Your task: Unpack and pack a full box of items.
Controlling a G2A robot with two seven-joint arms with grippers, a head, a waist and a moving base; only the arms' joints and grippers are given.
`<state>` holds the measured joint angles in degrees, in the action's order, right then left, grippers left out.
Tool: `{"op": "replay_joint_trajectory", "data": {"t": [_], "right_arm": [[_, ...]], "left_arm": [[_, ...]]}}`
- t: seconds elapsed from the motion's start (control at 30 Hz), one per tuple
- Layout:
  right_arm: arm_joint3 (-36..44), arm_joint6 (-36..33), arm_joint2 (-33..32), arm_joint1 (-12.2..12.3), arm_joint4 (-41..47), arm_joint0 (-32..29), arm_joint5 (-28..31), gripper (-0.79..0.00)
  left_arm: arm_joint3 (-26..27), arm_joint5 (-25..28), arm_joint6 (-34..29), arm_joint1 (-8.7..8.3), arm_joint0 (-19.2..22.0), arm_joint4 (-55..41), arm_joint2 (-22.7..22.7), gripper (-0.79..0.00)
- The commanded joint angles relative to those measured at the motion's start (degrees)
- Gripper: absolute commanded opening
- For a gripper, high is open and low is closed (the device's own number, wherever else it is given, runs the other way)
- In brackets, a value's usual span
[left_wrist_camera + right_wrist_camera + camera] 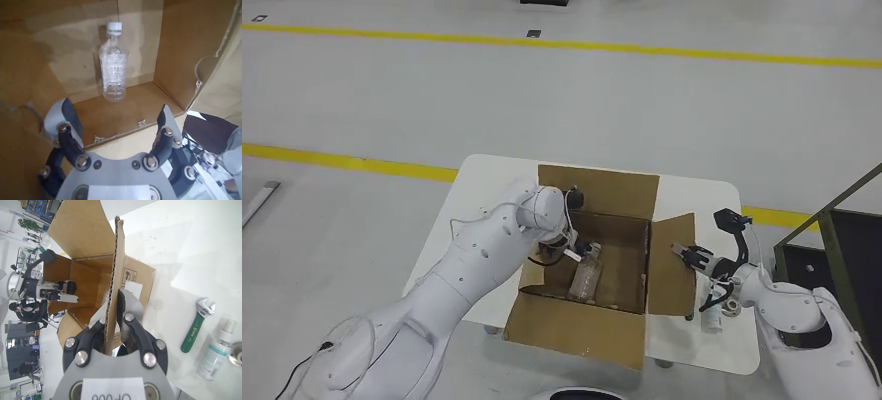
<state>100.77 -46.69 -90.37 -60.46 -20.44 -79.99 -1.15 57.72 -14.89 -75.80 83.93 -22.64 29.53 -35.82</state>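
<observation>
From above, the cardboard box (pixel 577 330) sits open on the white table (pixel 492 180), its front flap hanging over the near edge. The left gripper (pixel 582 247) is down inside it, and a clear bottle (pixel 587 277) with a white cap lies on the box floor just ahead of it.

The left wrist view adds that this left gripper (pixel 114 106) has its fingers (pixel 70 111) spread wide. The bottle (pixel 113 72) is beyond the tips and not touched, with bare cardboard on both sides and a wall close by the bottle's base.

The right gripper (pixel 682 252) is at the box's right flap (pixel 672 280). Its wrist view shows the upright flap (pixel 115 266) pinched edge-on in the right gripper (pixel 111 306), one finger on each face.

That view also shows a green-handled wrench (pixel 197 326) and a spray bottle (pixel 214 351) on the open tabletop, apart from the box.
</observation>
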Motion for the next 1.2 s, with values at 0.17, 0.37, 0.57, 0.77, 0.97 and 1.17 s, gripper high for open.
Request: {"op": "replay_joint_trajectory", "data": {"t": [0.17,0.37,0.57,0.77,0.97,1.17], "right_arm": [[0.5,-0.1,0.8,0.1,-0.2,0.4,0.0,-0.785],[0.5,-0.2,1.5,0.2,-0.6,1.1,0.3,-0.785],[1.3,-1.6,1.2,0.4,-0.5,2.1,0.6,-0.785],[4.9,-5.0,0.2,0.8,0.2,3.4,0.2,-0.785],[8.6,-7.9,0.4,1.1,0.8,4.4,-1.8,-0.785],[10.1,-8.6,0.7,1.3,0.3,4.4,-3.2,-0.785]], "left_arm": [[23.4,-5.6,-8.0,-5.79,-6.3,13.0,-8.1,0.000],[34.0,-3.9,-9.7,-9.21,-12.5,21.4,-15.6,0.000],[37.8,-3.2,-10.4,-10.63,-17.3,27.8,-20.1,0.000],[39.5,-2.7,-10.9,-10.77,-19.8,30.3,-22.8,0.000],[39.0,-2.5,-11.1,-10.41,-21.0,31.1,-24.6,0.000],[38.5,-2.4,-11.2,-9.89,-21.6,31.7,-25.7,0.000]]}}
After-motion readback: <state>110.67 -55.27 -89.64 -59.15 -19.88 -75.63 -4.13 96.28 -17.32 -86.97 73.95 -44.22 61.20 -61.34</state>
